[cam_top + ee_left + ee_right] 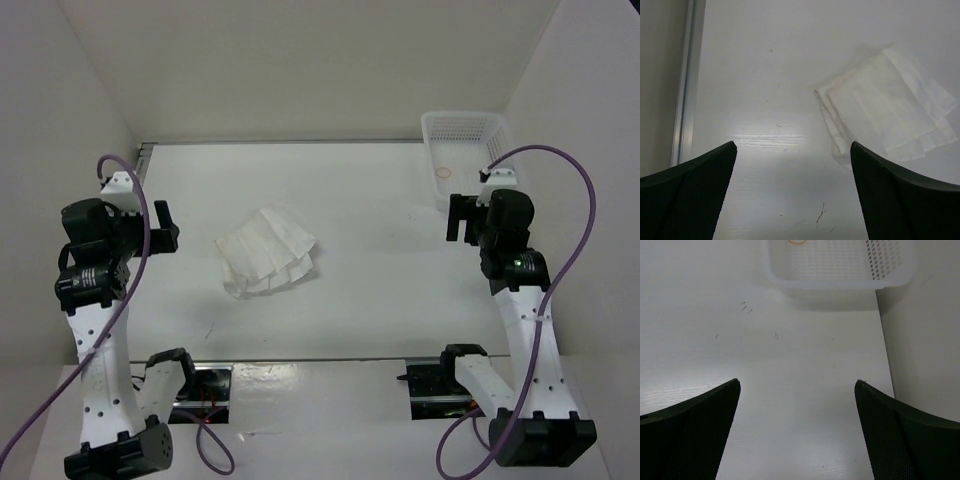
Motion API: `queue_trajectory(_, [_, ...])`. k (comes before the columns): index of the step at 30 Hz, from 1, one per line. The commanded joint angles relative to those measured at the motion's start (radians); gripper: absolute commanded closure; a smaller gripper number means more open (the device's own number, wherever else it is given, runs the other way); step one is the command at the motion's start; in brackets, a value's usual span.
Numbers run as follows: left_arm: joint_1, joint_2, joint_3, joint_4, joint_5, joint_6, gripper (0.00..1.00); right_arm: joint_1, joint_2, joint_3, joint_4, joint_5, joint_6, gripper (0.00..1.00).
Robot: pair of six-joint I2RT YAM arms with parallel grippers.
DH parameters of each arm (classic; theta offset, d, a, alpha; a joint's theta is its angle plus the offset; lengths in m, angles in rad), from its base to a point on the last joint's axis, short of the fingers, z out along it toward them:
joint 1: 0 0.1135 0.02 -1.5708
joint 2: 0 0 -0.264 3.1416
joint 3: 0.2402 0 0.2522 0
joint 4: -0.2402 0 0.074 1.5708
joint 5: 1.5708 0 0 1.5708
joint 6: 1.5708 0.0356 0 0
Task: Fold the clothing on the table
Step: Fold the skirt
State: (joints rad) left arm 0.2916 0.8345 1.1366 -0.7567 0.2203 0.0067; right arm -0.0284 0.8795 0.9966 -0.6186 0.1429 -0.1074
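The clothing (268, 251) is a white pleated garment lying in flat layers on the table (370, 280), left of centre. In the left wrist view the clothing (887, 112) lies ahead and to the right, its near corner just beside the right fingertip. My left gripper (163, 226) hovers to the left of it, open, with nothing between its fingers (792, 147). My right gripper (460, 217) hovers at the right side of the table, open and empty (797, 385), far from the clothing.
A white mesh basket (463, 150) stands at the back right corner, just ahead of my right gripper, its rim (835, 282) close to the right wall. A thin metal rail (687, 85) runs along the table's left edge.
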Motion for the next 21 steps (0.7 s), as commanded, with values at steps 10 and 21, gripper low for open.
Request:
queue_trajectory(10, [0.084,0.049,-0.080,0.079,0.079,0.038,0.00,-0.004,-0.039,-0.012,0.030,0.015,0.011,0.01])
queue_trajectory(21, [0.084,0.031,-0.080,0.079,0.090,0.038,0.00,-0.004,-0.048,-0.012,0.020,-0.019,-0.009,0.01])
